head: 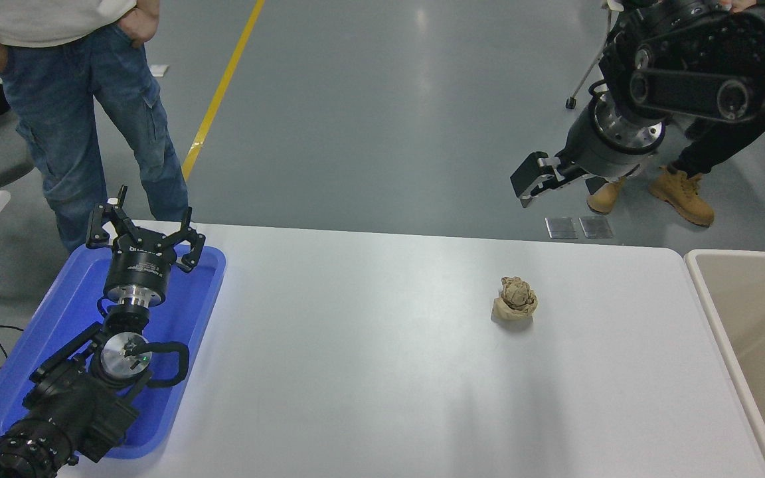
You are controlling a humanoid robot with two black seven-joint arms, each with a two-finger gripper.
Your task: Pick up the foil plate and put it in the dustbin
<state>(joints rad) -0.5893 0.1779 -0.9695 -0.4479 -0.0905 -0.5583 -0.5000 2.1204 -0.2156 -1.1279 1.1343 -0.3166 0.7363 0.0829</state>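
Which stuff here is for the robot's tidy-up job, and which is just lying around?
For the job: the paper ball; the dustbin at the table's right end; the right gripper, raised beyond the far edge. No foil plate is in view.

Just there: blue tray, parked left gripper.

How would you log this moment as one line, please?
right gripper: raised beyond table's far edge, empty | left gripper: parked over blue tray | foil plate: unseen

white table (pixel 369 372), a blue tray (pixel 70 312) at its left, a beige dustbin (pixel 754 318) at its right, a tan paper ball (pixel 515 299) between. black left gripper (pixel 145 236) and black right gripper (pixel 536 182), each with a silver wrist ring. grey floor (pixel 382 113) with a yellow stripe (pixel 223 86); blue jeans (pixel 90 106), tan boots (pixel 681 192).
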